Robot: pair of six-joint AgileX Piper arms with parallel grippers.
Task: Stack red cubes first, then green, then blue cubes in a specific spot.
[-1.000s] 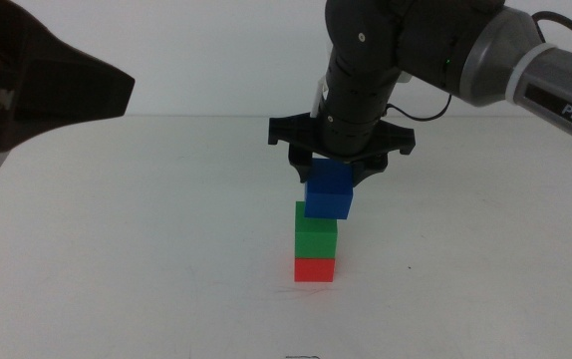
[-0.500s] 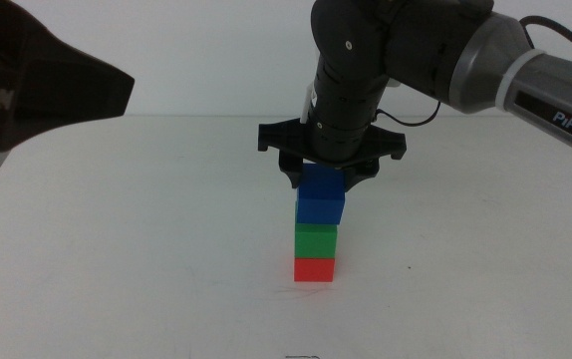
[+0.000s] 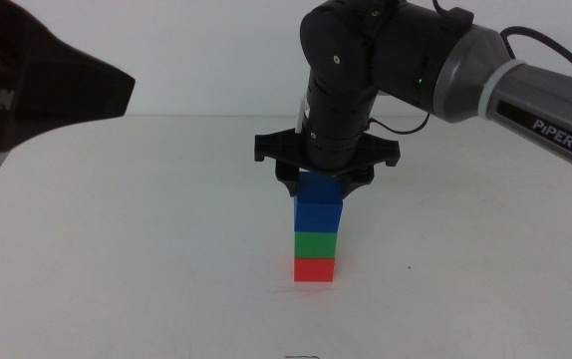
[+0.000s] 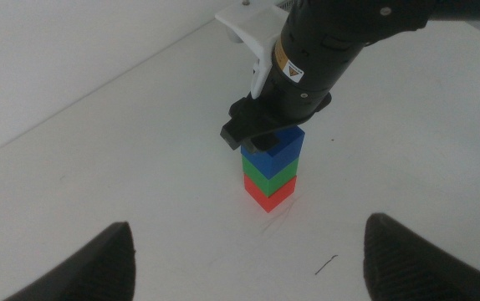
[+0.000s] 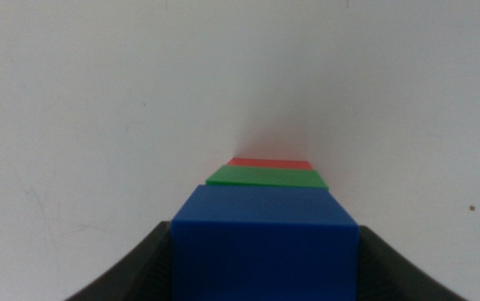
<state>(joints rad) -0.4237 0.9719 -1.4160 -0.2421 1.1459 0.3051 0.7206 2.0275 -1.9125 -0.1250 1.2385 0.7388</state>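
On the stack, your right gripper (image 3: pixel 318 186) pinches blue (image 3: pixel 318 212) atop green (image 3: pixel 316 244) and red (image 3: pixel 314 269); release next, then lift straight.

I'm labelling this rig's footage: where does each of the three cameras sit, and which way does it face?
Middle view: sits in front, looks forward and down over the white table; shows the right arm and right gripper on the blue cube, above green and red.
Left wrist view: looks across at the stack; the left gripper is open.
Right wrist view: looks down the blue cube between its jaws.
All three share the stack.
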